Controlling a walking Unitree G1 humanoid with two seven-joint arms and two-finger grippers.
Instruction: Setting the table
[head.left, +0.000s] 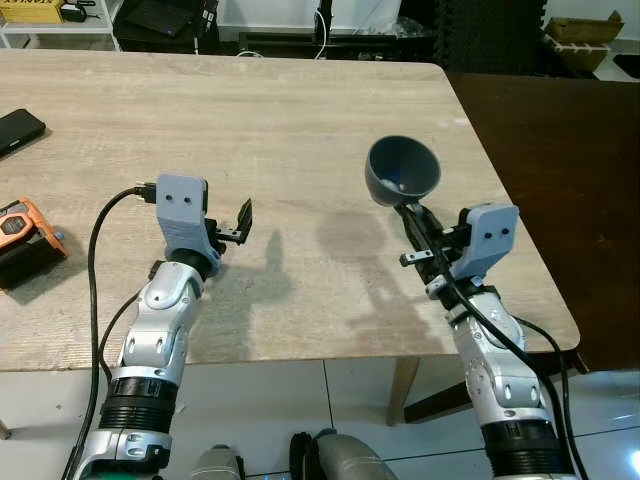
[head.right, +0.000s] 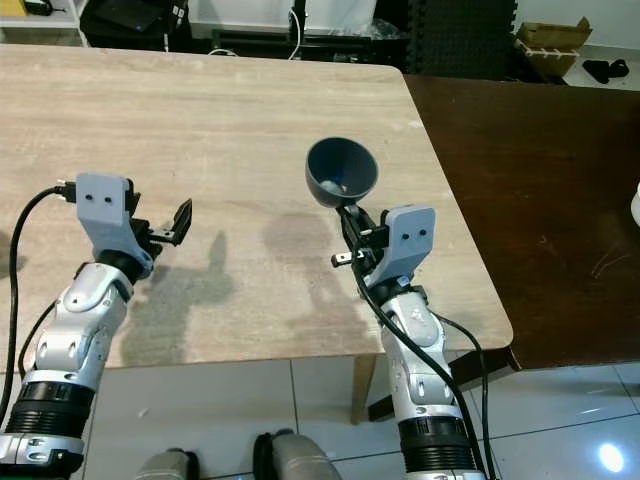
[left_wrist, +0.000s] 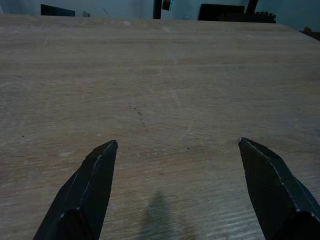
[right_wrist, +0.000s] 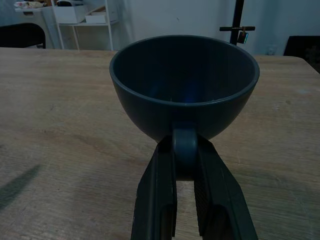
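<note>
Holding a dark grey cup (head.left: 402, 171) by its handle, the right gripper (head.left: 418, 222) has its fingers (right_wrist: 156, 200) pinched together on that handle, with the cup raised over the right half of the wooden table (head.left: 250, 110) and its shadow lying just left of it on the boards. You should lower it level, keeping the mouth upright, and release only once the base sits flat, well inside the right edge. The left gripper (head.left: 240, 222) hovers over the near left part of the table, fingers (left_wrist: 90, 185) spread wide, holding and touching nothing. A phone (head.left: 18, 130) and an orange tool (head.left: 25, 235) lie at the far left.
</note>
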